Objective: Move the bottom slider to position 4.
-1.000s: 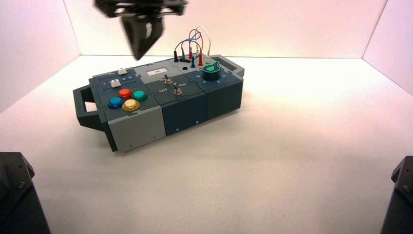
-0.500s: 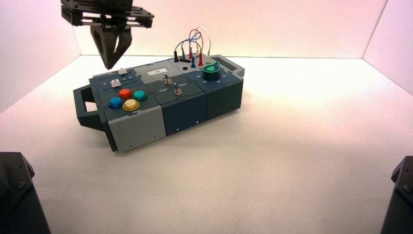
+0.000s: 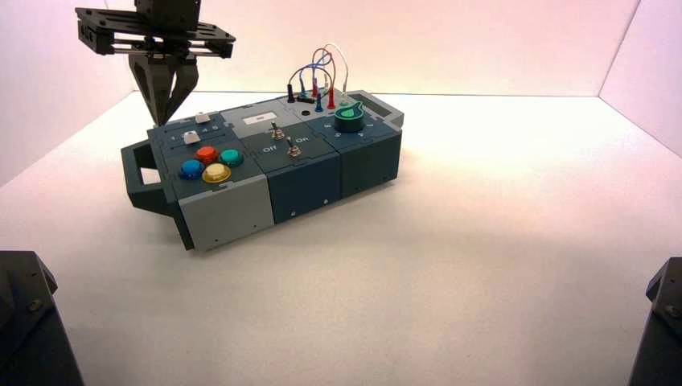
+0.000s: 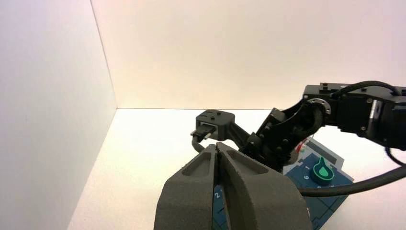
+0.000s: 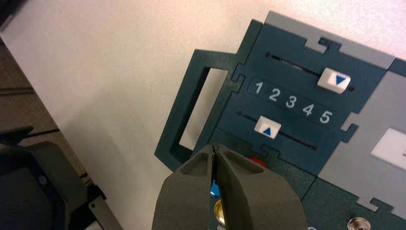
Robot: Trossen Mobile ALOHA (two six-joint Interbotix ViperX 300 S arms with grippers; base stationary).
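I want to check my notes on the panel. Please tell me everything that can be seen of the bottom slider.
The bottom slider has a small white squarish knob, plastic by its look, with a blue triangle pointing at the numerals 1-5. It rides in a thin slot in the dark blue panel, near the coloured buttons. It sits about at the 2, short of the digit 4. Nothing touches it; the shut right gripper is apart from it.

White tabletop (image 3: 482, 265) (bare but for one box (image 3: 265, 169))

Red button (image 5: 255, 162) behind end effector (image 5: 214, 149)
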